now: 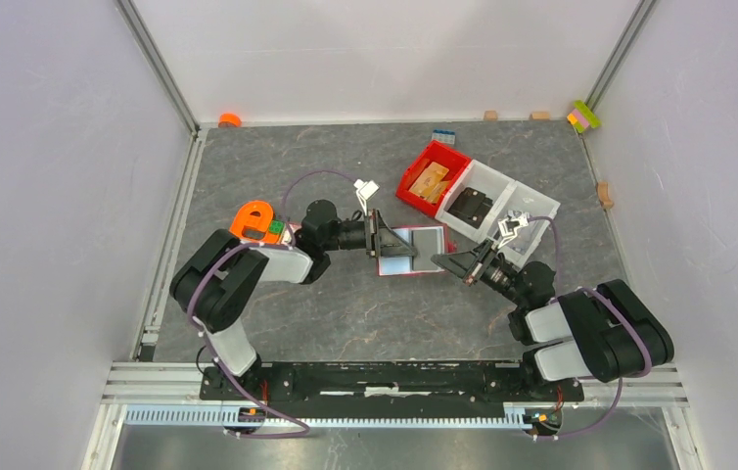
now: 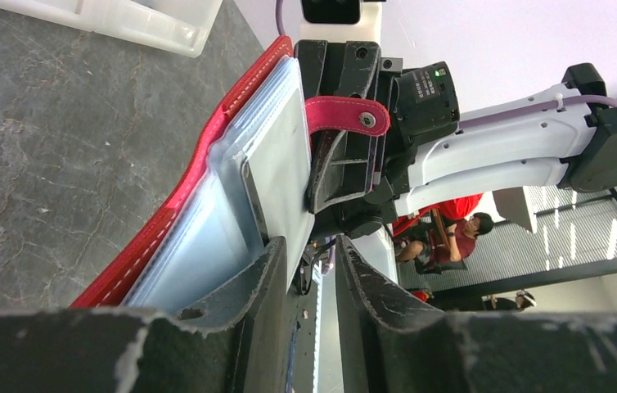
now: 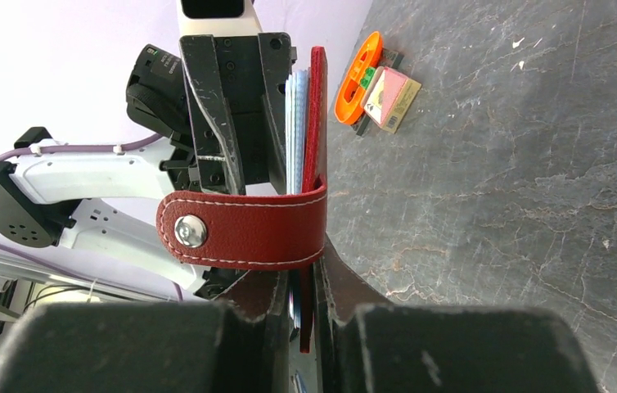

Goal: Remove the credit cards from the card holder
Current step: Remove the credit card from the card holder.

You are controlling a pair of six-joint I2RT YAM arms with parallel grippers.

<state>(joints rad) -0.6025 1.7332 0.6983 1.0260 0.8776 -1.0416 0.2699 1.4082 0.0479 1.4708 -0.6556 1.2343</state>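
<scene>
1. Top external view is showing the card holder [image 1: 416, 250] lying open between the two arms, over the middle of the grey stone-patterned table [image 1: 345, 313] and near the red bin [image 1: 415, 168].
2. The left gripper [image 1: 377, 235] is reaching over the holder's left part, while the right gripper [image 1: 448, 260] is meeting its right edge.
3. In the right wrist view, the right gripper's jaws are pinching almost closed on the dark red cover, which is standing on edge between them.
4. The holder's strap [image 3: 244, 229], with its metal snap [image 3: 191, 232], is draping sideways across the front of that grip.
5. In the left wrist view, the left fingers [image 2: 248, 311] are standing partly apart, with a narrow gap between them and background showing through it.
6. The clear sleeves are reaching down to the mouth of that gap. Nothing is sitting clamped in it, and I cannot tell whether a finger is touching the sleeves.
7. The credit cards [image 2: 276, 155] are sitting inside the sleeves, pale blue-grey, fanning away from the red cover.
8. An orange object [image 1: 255, 220] is lying on the table beside the left arm, apart from the holder.
</scene>
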